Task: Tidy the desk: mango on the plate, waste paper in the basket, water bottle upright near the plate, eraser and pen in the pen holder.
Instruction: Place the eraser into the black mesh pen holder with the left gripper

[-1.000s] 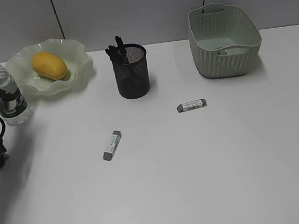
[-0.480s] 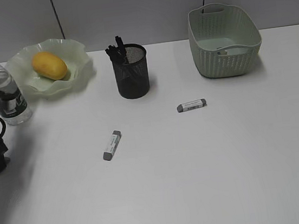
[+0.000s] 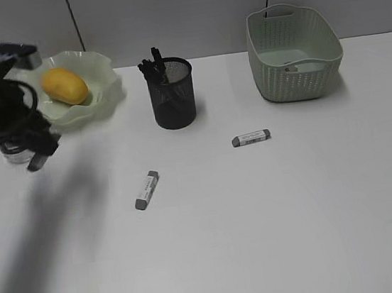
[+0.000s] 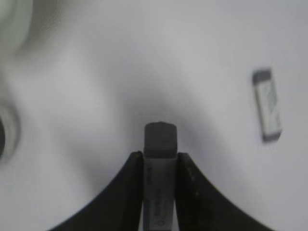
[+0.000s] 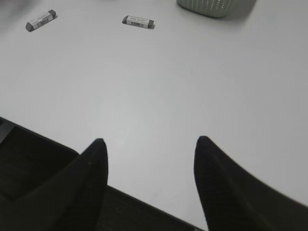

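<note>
The left gripper (image 4: 160, 163) was clamped on an eraser (image 4: 159, 178), its grey end poking out past the fingertips, presumably so it could be dropped end-first into the pen holder (image 3: 172, 92). In the exterior view that gripper (image 3: 38, 160) hung above the bench (image 3: 264, 238), left of the pen holder and in front of the plate (image 3: 104, 93). The mango (image 3: 64, 85) lay on the plate. Only a sliver of what may be the water bottle showed behind the arm. Pens stood in the pen holder. Two more erasers lay loose: one (image 3: 146, 190) in front of the holder, another (image 3: 251, 138) to its right. The basket (image 3: 294, 51) stood farther right. The right gripper (image 5: 149, 154) hovered with its jaws apart, holding nothing.
</note>
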Robot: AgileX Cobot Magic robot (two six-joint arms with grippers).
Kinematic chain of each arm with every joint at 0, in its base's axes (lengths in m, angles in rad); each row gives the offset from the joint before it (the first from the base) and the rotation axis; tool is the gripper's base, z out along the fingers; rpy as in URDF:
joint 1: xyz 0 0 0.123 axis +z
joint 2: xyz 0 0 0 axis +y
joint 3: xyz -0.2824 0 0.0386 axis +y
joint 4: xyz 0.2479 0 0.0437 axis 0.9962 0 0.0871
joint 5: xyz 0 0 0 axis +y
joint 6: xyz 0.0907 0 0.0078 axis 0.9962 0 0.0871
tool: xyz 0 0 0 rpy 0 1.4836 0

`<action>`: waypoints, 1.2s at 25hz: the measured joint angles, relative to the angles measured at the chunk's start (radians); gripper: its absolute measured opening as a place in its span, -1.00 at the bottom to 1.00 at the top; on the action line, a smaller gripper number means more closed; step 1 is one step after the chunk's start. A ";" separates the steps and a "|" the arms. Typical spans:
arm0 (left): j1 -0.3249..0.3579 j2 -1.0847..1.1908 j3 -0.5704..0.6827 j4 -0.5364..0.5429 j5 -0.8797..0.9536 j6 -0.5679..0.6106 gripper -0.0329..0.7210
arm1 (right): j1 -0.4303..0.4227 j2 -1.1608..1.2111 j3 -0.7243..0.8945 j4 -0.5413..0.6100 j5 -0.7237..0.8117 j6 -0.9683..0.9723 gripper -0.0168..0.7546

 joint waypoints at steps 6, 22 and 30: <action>-0.119 0.002 -0.156 -0.229 -0.256 0.002 -0.50 | 0.000 0.000 0.000 0.000 0.000 0.000 0.23; -0.324 0.264 -0.355 -0.381 -0.611 0.002 -0.50 | 0.000 0.000 0.000 0.000 0.000 0.000 0.23; -0.324 0.300 -0.355 -0.379 -0.662 0.002 -0.21 | 0.000 0.000 0.000 0.000 0.000 0.000 0.23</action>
